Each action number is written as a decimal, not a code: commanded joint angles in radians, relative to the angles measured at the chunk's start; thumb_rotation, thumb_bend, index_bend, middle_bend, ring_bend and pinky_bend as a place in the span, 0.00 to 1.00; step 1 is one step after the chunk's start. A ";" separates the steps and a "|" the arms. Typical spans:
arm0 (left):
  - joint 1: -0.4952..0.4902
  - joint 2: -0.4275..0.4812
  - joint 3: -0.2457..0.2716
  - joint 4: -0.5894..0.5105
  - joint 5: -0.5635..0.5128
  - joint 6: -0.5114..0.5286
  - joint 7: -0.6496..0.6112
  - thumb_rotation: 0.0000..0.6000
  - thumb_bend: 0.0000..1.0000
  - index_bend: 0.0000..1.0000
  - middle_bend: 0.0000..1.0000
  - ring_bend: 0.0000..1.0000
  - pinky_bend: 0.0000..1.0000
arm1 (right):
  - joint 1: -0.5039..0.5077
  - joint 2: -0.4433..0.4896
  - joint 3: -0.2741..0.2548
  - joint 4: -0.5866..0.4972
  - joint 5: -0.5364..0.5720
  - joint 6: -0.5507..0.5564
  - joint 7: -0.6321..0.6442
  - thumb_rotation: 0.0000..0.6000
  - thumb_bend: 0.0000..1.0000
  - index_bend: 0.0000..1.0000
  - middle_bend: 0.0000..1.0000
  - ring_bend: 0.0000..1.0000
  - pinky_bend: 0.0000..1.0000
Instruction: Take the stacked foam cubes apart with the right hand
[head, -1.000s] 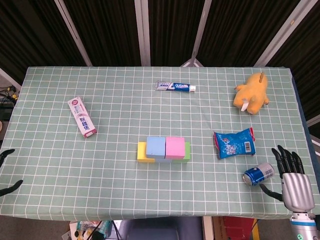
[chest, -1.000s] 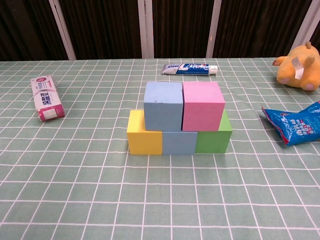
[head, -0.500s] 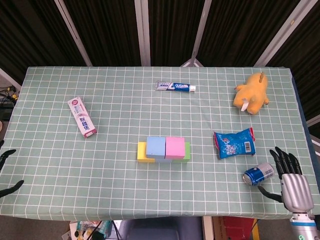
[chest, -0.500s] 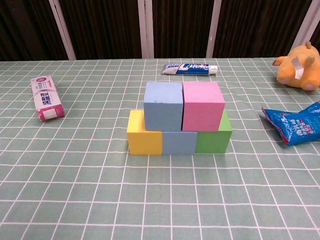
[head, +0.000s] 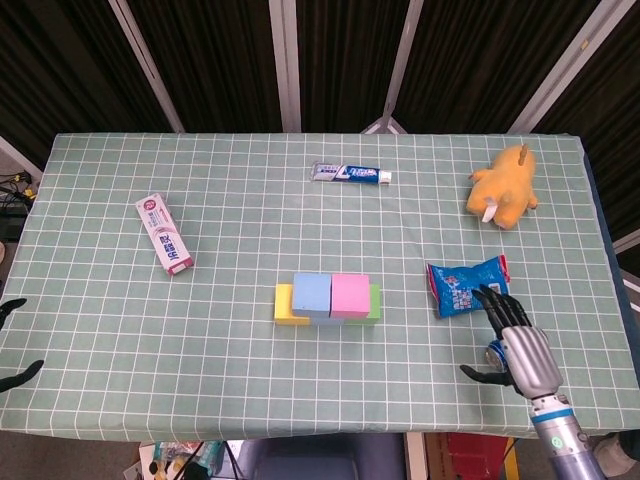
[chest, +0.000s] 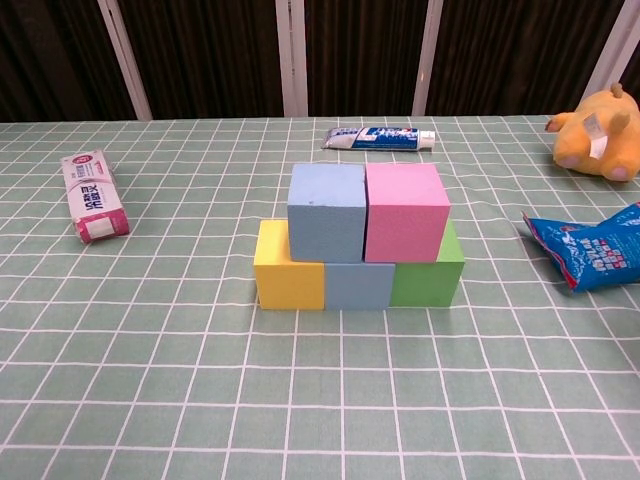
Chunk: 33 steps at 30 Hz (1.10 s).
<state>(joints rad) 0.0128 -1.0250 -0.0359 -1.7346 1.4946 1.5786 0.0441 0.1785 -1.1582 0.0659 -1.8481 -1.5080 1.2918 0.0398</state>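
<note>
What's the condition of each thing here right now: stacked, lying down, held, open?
Foam cube stack: intact, two cubes atop three.
Right hand: open, fingers spread, holding nothing, above the can.
Left hand: only fingertips visible at the edge.
Can: mostly hidden under the right hand.
Snack bag: lying flat.
Toothpaste tube: lying flat.
Pink box: lying flat.
Plush toy: untouched.

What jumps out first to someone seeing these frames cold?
The foam cube stack at the table's centre: a blue cube and a pink cube sit side by side on a row of yellow, blue and green ones. Next, the right hand at the near right edge, fingers spread, over a blue can beside a blue snack bag. A yellow plush toy lies far right.
</note>
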 joint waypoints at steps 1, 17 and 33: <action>0.000 -0.001 -0.001 0.000 -0.002 -0.001 0.000 1.00 0.13 0.21 0.00 0.00 0.00 | 0.048 -0.050 0.031 -0.026 0.058 -0.056 -0.070 1.00 0.12 0.00 0.00 0.06 0.00; 0.002 0.008 -0.005 0.001 -0.011 -0.001 -0.018 1.00 0.13 0.20 0.00 0.00 0.00 | 0.170 -0.316 0.117 -0.034 0.321 -0.142 -0.230 1.00 0.12 0.00 0.00 0.06 0.00; 0.011 0.003 -0.021 0.003 -0.036 0.020 -0.004 1.00 0.13 0.21 0.00 0.00 0.00 | 0.271 -0.465 0.189 0.031 0.531 -0.140 -0.359 1.00 0.12 0.00 0.00 0.06 0.00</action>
<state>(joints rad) 0.0232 -1.0210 -0.0554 -1.7320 1.4593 1.5969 0.0352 0.4427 -1.6160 0.2494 -1.8263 -0.9870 1.1547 -0.3182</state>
